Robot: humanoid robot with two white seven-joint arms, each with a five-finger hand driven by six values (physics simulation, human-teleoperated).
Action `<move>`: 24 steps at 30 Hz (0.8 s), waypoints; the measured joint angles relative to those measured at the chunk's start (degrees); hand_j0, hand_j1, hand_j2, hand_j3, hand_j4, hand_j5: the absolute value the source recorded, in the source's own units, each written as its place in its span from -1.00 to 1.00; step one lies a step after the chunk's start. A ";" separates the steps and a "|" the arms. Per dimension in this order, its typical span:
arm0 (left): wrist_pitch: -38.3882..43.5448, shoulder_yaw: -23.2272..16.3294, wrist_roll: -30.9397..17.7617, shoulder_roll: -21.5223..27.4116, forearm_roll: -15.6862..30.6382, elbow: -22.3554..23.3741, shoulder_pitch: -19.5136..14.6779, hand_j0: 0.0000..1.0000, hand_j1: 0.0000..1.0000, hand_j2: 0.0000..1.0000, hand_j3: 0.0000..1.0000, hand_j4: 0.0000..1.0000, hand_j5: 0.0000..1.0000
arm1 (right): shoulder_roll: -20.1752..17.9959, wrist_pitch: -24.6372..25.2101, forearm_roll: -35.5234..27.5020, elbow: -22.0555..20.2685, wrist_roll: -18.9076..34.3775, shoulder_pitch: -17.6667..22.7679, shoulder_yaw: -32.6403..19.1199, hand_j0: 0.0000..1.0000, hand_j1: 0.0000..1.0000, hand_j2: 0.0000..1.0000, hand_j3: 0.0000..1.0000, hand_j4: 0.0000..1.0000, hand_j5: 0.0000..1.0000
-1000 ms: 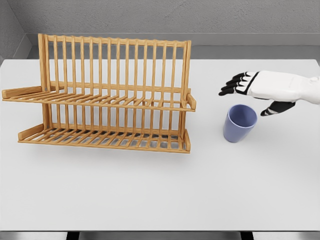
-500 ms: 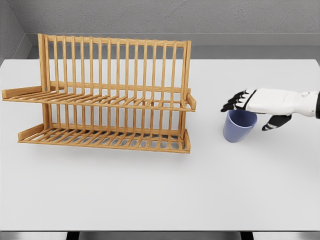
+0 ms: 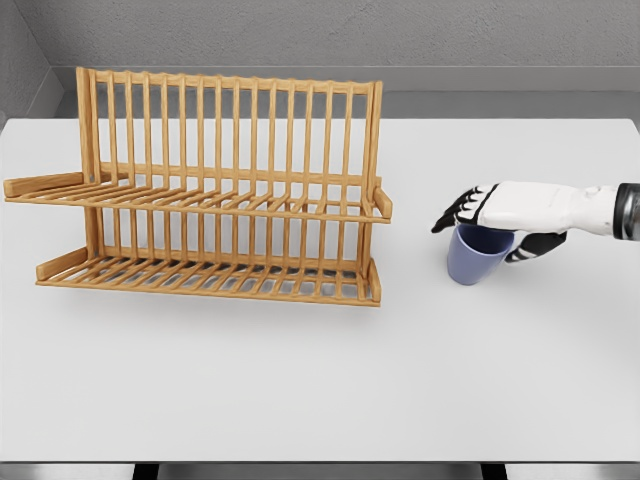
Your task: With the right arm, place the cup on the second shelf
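Table (image 3: 300,380): white, its near edge across the bottom of the view, far edge below a grey wall. Broad bare surface in front of all items and to the right of the rack.

Rack (image 3: 215,190): wooden, two-tier, on the left half of the table, long axis left to right. Upper shelf (image 3: 200,203) and lower shelf (image 3: 210,275) both slatted, both bare; tall upright bars along the back. Right end post stands well apart from the cup, with open table between them.

Cup (image 3: 474,258): blue, standing on the table right of the rack, level with the lower shelf. Upright, slightly leaning; mouth up, long axis near vertical, tapering toward its base. Rim partly covered by the hand.

Right hand (image 3: 500,215): white with black fingers, arm entering from the right edge, roughly horizontal. Palm lies over the cup's mouth; fingers (image 3: 455,212) reach past the rim on the left, loosely curved, and the thumb (image 3: 535,245) sits against the right side of the cup. Whether the grasp has closed cannot be told.

Left arm: out of view.
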 measured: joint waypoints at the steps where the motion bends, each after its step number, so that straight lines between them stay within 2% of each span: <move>1: 0.00 0.00 0.00 0.00 -0.01 -0.01 0.00 1.00 1.00 1.00 1.00 1.00 1.00 | 0.01 0.01 -0.02 -0.01 -0.02 0.00 0.04 0.22 0.22 0.22 0.22 0.22 0.22; 5: 0.00 0.01 0.00 0.00 -0.01 -0.02 0.00 1.00 1.00 1.00 1.00 1.00 1.00 | -0.03 0.08 -0.02 0.03 0.03 0.00 0.53 0.14 0.14 0.14 0.14 0.14 0.14; 14: 0.00 0.00 0.00 0.00 0.00 -0.03 0.00 1.00 1.00 1.00 1.00 1.00 1.00 | -0.51 0.01 0.35 -0.35 -0.02 -1.76 0.19 0.16 0.16 0.16 0.16 0.16 0.16; 24: 0.00 0.00 0.00 0.00 -0.02 -0.02 0.00 1.00 1.00 1.00 1.00 1.00 1.00 | -0.70 -0.02 0.17 -1.08 -0.01 -1.67 -5.58 0.17 0.17 0.17 0.17 0.17 0.17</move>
